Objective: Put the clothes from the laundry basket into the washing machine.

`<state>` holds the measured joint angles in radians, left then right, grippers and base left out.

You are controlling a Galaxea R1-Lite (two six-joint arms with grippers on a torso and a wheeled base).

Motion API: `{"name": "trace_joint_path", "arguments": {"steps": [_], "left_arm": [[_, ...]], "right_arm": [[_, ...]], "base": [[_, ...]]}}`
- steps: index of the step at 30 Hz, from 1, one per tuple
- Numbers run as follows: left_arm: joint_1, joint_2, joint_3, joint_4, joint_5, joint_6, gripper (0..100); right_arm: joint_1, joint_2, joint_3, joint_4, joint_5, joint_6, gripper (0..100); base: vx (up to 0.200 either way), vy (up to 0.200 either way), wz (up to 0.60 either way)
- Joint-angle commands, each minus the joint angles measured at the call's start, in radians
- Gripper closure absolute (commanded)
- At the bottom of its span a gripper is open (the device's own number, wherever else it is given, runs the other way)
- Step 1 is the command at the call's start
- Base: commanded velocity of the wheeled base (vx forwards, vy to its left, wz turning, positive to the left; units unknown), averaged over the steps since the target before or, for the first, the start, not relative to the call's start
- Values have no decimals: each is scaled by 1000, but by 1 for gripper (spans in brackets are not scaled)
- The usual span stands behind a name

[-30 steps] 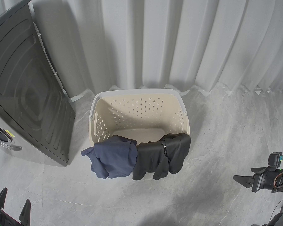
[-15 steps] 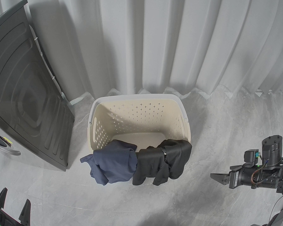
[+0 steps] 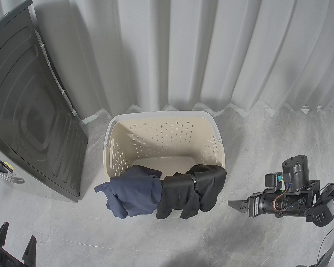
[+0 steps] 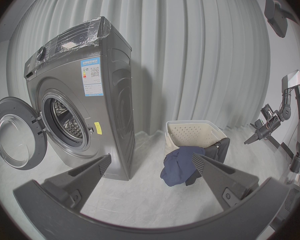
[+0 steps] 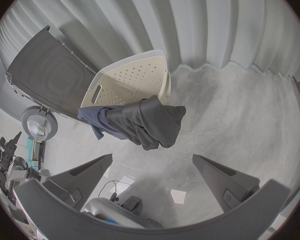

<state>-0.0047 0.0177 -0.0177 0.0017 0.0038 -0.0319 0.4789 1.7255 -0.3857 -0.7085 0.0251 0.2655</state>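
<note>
A cream laundry basket [image 3: 161, 114] stands on the floor before the curtain. A navy garment [image 3: 133, 191] and a black garment [image 3: 191, 193] hang over its near rim. My right gripper [image 3: 235, 205] is open, tilted downward and to the right of the black garment, a short gap away. The right wrist view shows the black garment [image 5: 150, 122] ahead of its spread fingers [image 5: 100, 170]. My left gripper [image 3: 15, 240] is open, low at the front left, far from the basket. The grey washing machine [image 4: 90, 94] stands left, its round door [image 4: 18, 132] swung open.
White curtain [image 3: 196, 45] hangs close behind the basket. Bare grey floor [image 3: 137, 238] lies between me and the basket. The washer's side panel [image 3: 26, 104] sits close to the basket's left side. The basket [image 4: 193, 132] looks bare inside.
My right arm has swung left across the floor, bringing its gripper toward the black garment. The head camera shifted slightly early on. Left gripper and clothes stayed put.
</note>
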Motion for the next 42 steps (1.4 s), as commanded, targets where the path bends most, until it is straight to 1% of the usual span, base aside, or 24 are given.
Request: {"name": "trace_joint_path", "arguments": {"steps": [1,5,15,18,19,22,30,35,39,42], "left_arm": [[0,-10,15,0,1,0,0],[0,-12,15,1,1,-2,0],[0,-10,15,1,1,0,0],[0,-12,15,1,1,0,0],[0,-12,15,1,1,0,0],[0,-12,15,1,-1,0,0],[-1,-10,15,1,1,0,0],[-1,-12,15,1,1,-2,0],[-1,-12,16,1,-1,0,0],[-1,-12,15,1,-1,0,0]], "right_arm": [[15,45,-35,0,-5,0,0],[20,88,-76,0,-36,0,0],[20,223,-180,0,-40,1,0],[20,272,-234,0,-50,3,0],[20,272,-234,0,-50,3,0],[20,325,-288,0,-51,15,0],[15,404,-386,-2,-53,18,0],[17,433,-407,-6,-51,40,0],[10,467,-426,-68,-53,31,0],[9,490,-443,-81,-53,29,0]], "base": [[0,0,0],[0,0,0],[0,0,0],[0,0,0],[0,0,0],[0,0,0],[0,0,0],[0,0,0],[0,0,0],[0,0,0]]}}
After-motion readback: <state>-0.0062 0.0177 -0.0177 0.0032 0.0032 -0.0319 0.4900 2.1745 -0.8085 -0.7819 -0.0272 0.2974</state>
